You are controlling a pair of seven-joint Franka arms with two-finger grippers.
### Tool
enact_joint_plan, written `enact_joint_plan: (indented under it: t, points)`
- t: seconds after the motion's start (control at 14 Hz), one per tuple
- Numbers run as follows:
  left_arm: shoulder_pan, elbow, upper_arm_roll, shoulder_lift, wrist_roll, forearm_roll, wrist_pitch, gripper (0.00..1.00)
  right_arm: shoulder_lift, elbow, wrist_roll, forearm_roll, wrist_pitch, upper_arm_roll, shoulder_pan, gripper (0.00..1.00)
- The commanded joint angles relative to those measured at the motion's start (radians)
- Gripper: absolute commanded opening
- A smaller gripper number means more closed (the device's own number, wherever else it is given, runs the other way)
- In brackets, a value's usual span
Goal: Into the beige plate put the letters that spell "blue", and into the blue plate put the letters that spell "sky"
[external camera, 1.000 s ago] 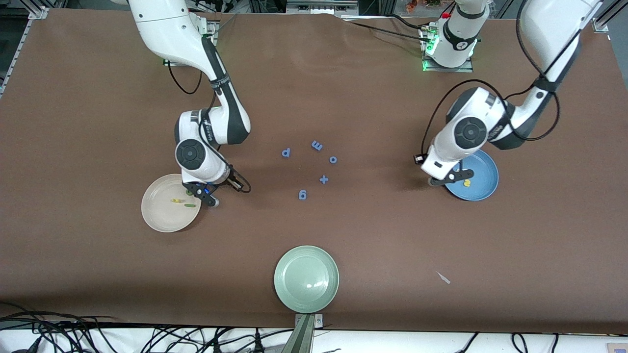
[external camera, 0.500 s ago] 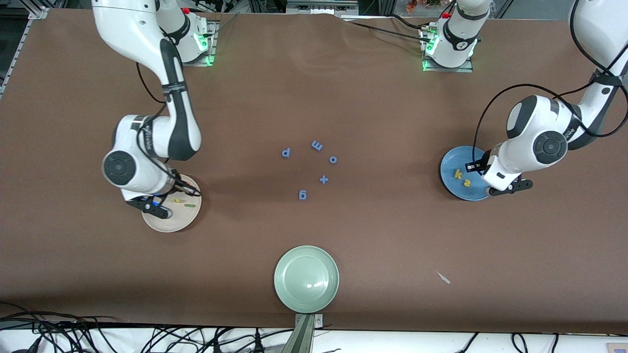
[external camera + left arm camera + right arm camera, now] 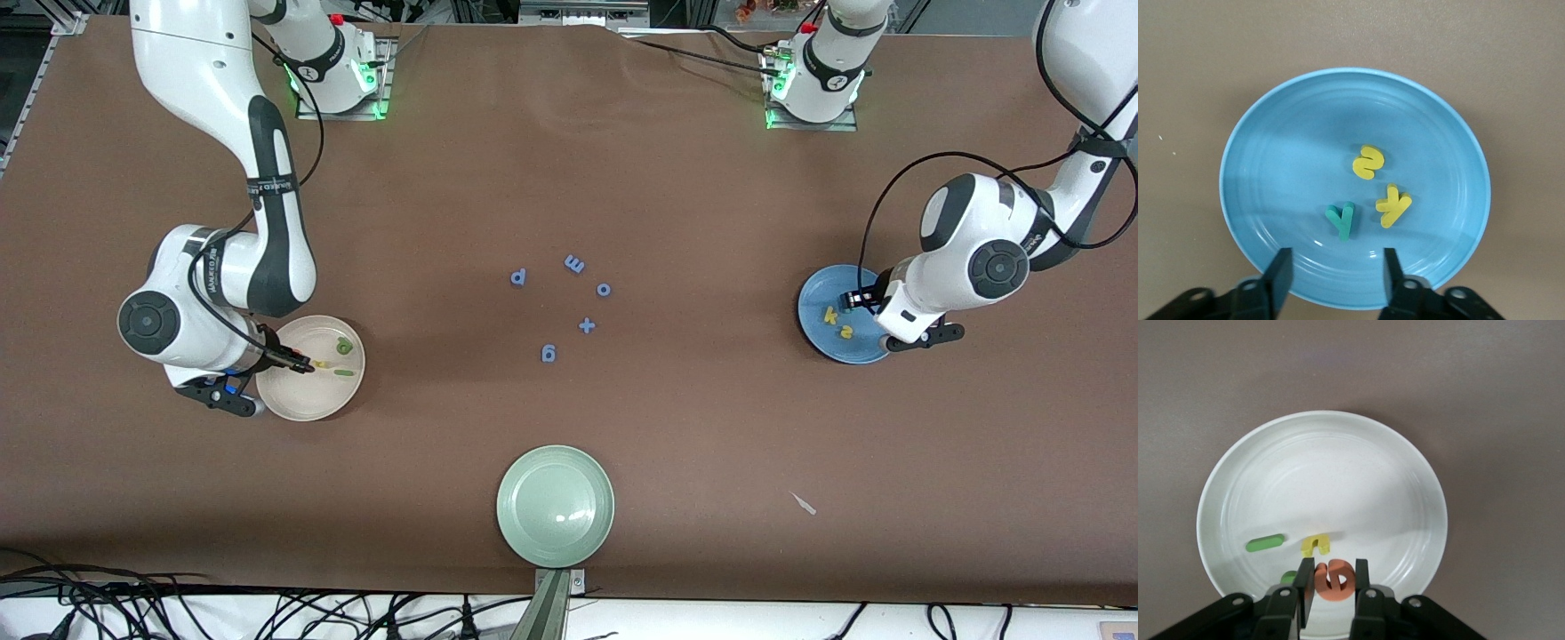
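A brown worktop (image 3: 711, 196) carries three plates: beige plate (image 3: 302, 400) toward the right arm's end, blue plate (image 3: 813, 311) toward the left arm's end, green plate (image 3: 556, 507) nearest the camera. Five blue pieces (image 3: 573, 264) lie mid-worktop, and a pale scrap (image 3: 804, 504) lies nearer the camera

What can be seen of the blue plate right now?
The blue plate is round, shallow and glossy, with faint concentric rings. It sits flat on the brown table toward the left arm's end. Inside lie a yellow s, a yellow k and a teal y, all apart. The left pincer hangs open over its rim, holding nothing.
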Motion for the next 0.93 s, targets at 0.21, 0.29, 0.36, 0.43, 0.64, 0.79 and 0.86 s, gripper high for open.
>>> enact_joint_plan:
  t: [0.21, 0.29, 0.36, 0.43, 0.64, 0.79, 0.86]
  points:
    - [0.024, 0.021, -0.044, -0.099, 0.006, -0.02, -0.014, 0.79, 0.029, 0.039, -0.008, 0.069, -0.016, 0.012, -0.011, 0.49]
    - [0.04, 0.036, -0.051, -0.116, 0.012, -0.045, -0.017, 0.82, 0.029, 0.039, -0.008, 0.069, -0.016, 0.013, -0.011, 0.54]
    - [0.05, 0.059, -0.061, -0.137, 0.016, -0.1, -0.029, 0.86, 0.029, 0.039, -0.008, 0.069, -0.016, 0.012, -0.011, 0.58]
    - [0.055, 0.113, -0.061, -0.165, 0.018, -0.149, -0.092, 0.9, 0.029, 0.039, -0.008, 0.069, -0.016, 0.012, -0.011, 0.6]
    - [0.051, 0.355, -0.059, -0.16, 0.018, -0.168, -0.343, 0.99, 0.029, 0.057, -0.006, 0.069, -0.019, 0.012, -0.009, 0.61]
    - [0.055, 0.469, -0.058, -0.159, 0.018, -0.21, -0.407, 1.0, 0.023, 0.062, -0.006, 0.063, -0.031, 0.012, -0.008, 0.61]
    - [0.057, 0.507, -0.056, -0.16, 0.016, -0.212, -0.419, 1.0, 0.021, 0.079, -0.005, 0.06, -0.068, 0.009, -0.006, 0.63]
